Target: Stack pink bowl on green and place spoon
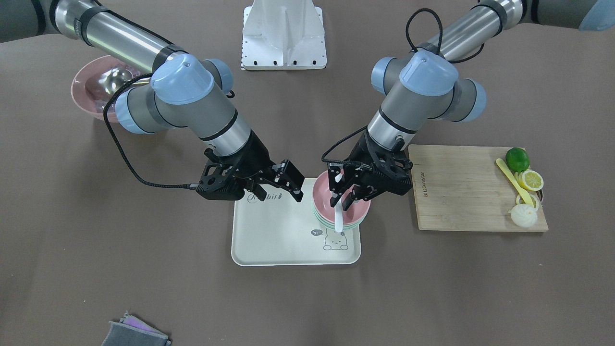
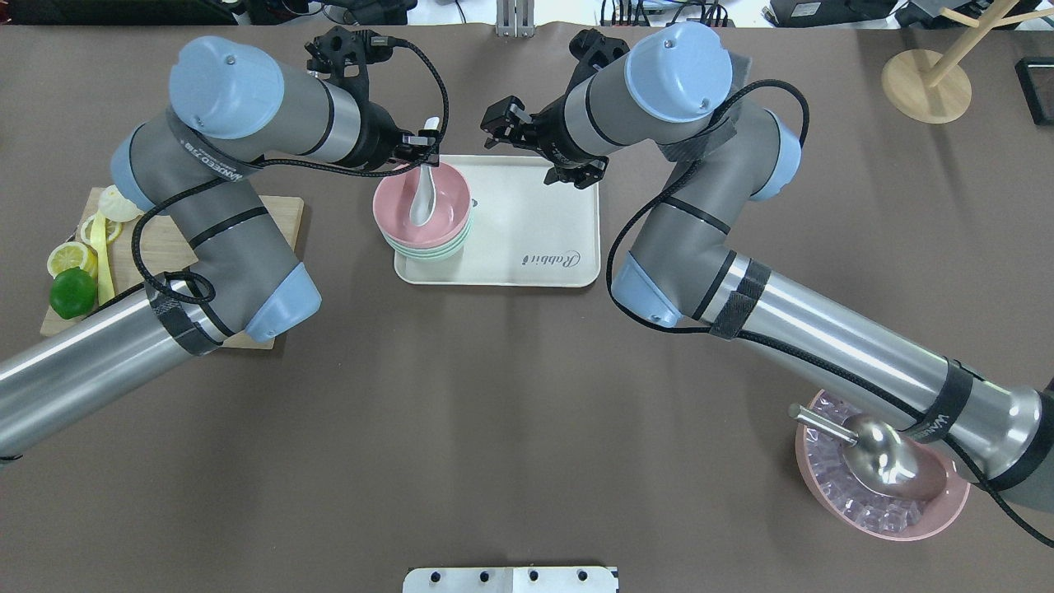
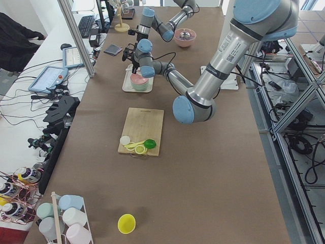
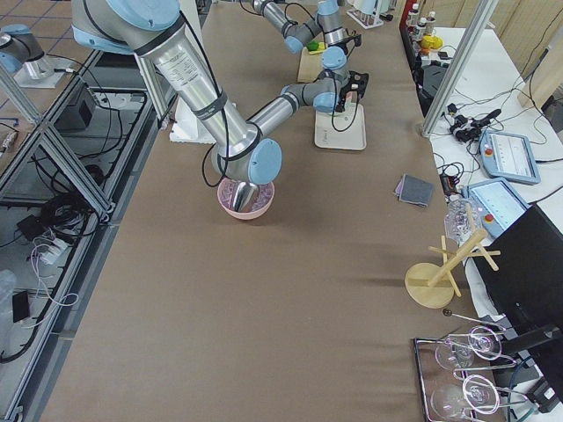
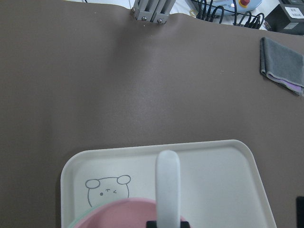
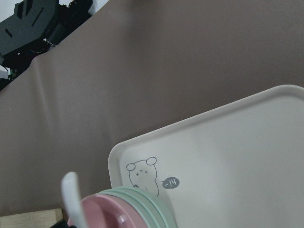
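A pink bowl [image 2: 449,202] sits stacked on green bowls [image 2: 436,254] at the corner of a cream tray [image 2: 535,231]. A white spoon [image 2: 422,198] lies with its scoop inside the pink bowl and its handle sticking out over the rim. My left gripper [image 2: 422,148] is opening around the spoon's handle, as also shown in the front view [image 1: 342,192]. The left wrist view shows the handle [image 5: 167,185] over the pink bowl [image 5: 123,213]. My right gripper [image 2: 535,144] hovers open and empty over the tray's far edge.
A wooden cutting board [image 1: 461,187] holds a lime [image 1: 517,159], lemon slices and a yellow utensil. A large pink bowl with ice and a metal scoop [image 2: 881,473] stands under my right arm. A grey cloth [image 1: 134,334] lies near the operators' edge.
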